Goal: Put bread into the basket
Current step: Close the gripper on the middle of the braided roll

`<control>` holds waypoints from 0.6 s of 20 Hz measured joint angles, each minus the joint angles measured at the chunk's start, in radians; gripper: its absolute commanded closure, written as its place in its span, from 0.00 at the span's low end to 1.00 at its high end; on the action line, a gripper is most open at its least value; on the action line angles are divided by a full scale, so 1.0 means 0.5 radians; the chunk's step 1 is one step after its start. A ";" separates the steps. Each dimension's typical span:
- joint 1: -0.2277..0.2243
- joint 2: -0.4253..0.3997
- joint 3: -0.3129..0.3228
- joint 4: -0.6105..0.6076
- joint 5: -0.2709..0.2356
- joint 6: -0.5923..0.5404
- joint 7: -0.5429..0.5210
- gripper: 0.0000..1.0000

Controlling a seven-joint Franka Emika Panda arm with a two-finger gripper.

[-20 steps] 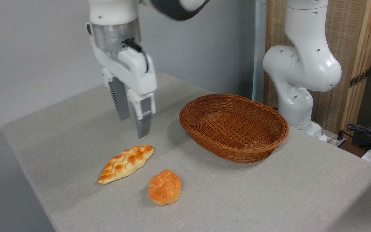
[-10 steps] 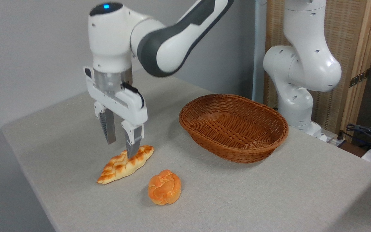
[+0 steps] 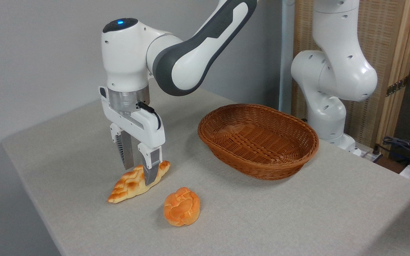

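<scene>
Fingers (image 3: pixel 150 170) straddle bread (image 3: pixel 130 184) on grey table (image 3: pixel 297 213), wicker screen (image 3: pixel 386 53) behind.

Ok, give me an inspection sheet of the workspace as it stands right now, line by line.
Surface: grey cloth-covered table, no spills seen.
Job's things: braided bread lying on the table; wicker basket empty, to its right.
Clutter: round orange bun near the bread, apart from it.
Grippers: gripper open, one finger on each side of the bread, not yet closed.
Cables: bundle at the far right, off the table.
Surroundings: grey wall, wooden screen behind the arm's base.
</scene>
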 measured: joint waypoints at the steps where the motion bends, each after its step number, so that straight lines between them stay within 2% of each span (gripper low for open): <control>1: 0.000 0.007 -0.010 -0.005 0.000 0.000 0.000 0.26; 2: 0.000 0.020 -0.024 -0.010 0.000 0.000 -0.001 0.46; 3: 0.000 0.035 -0.033 -0.014 0.000 0.000 -0.004 0.57; 4: 0.001 0.046 -0.038 -0.015 0.001 0.000 -0.004 0.64; 12: 0.021 0.052 -0.039 -0.012 0.003 0.000 -0.004 0.65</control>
